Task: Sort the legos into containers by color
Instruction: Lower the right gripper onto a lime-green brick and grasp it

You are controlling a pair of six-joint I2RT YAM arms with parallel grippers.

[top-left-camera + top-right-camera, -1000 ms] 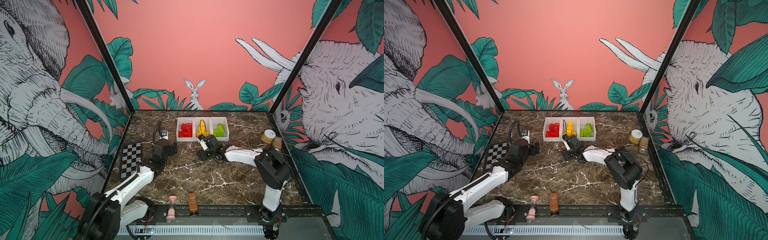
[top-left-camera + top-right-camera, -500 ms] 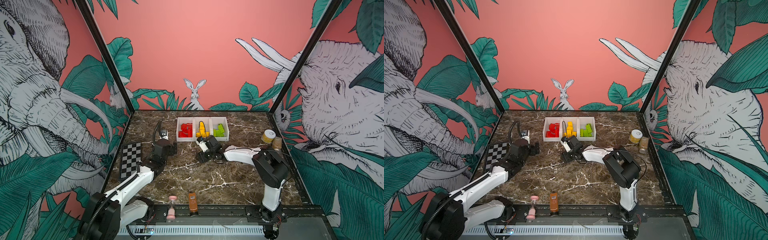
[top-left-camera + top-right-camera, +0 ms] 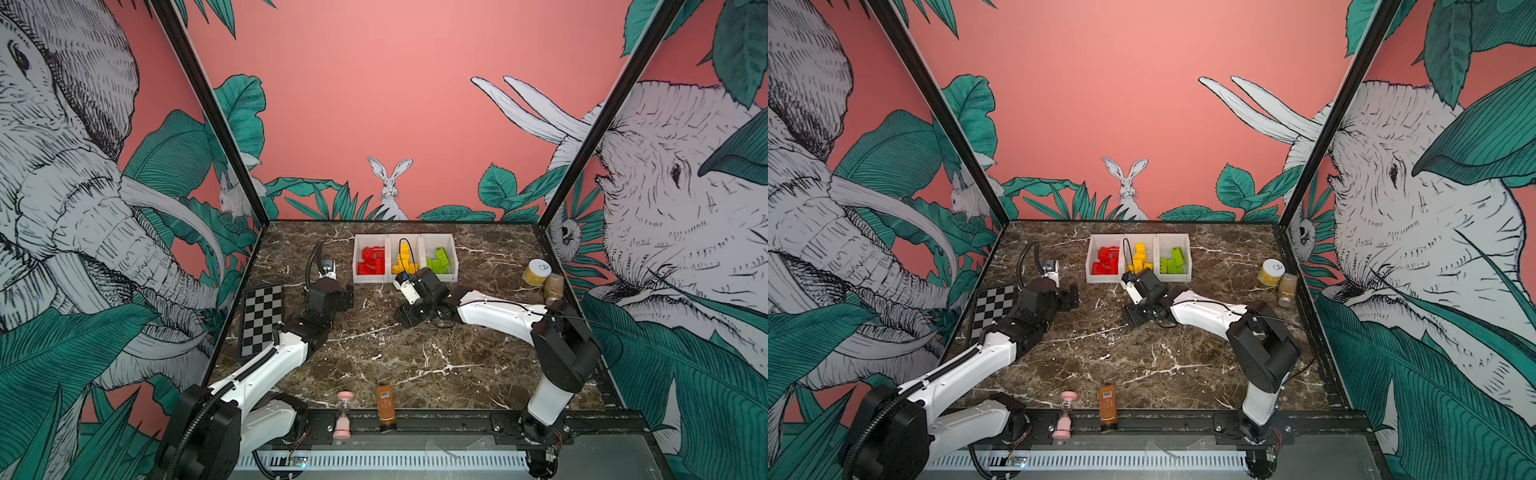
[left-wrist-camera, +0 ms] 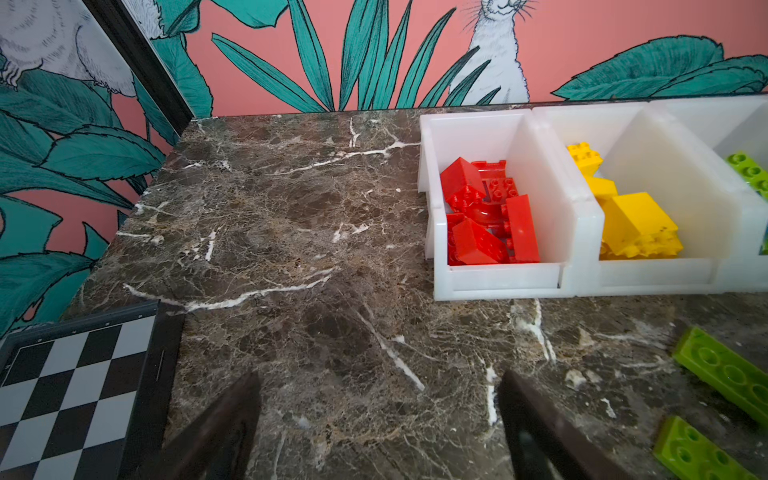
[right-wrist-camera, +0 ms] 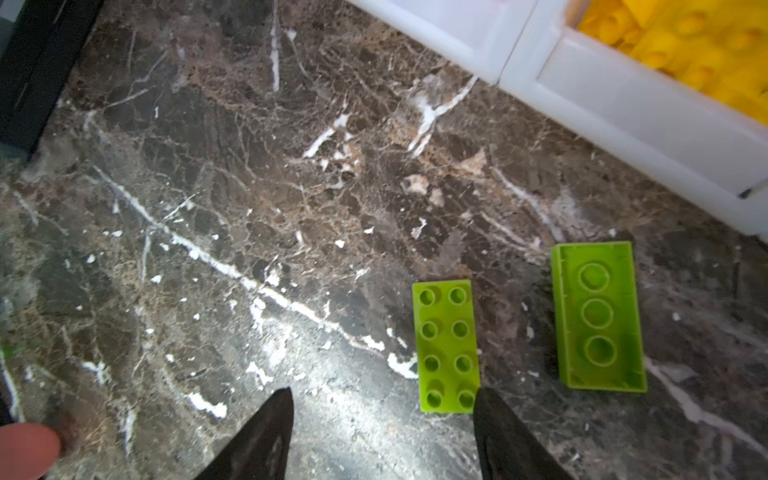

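Right end effector [image 5: 382, 392] shifted; two green legos [image 5: 446, 345] loose.

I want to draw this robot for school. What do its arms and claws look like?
Both the left arm and right arm have smooth white shells and chunky black joints. A ribbed black hose runs up the left one. The left gripper and right gripper are black, each with two dark pointed fingers.
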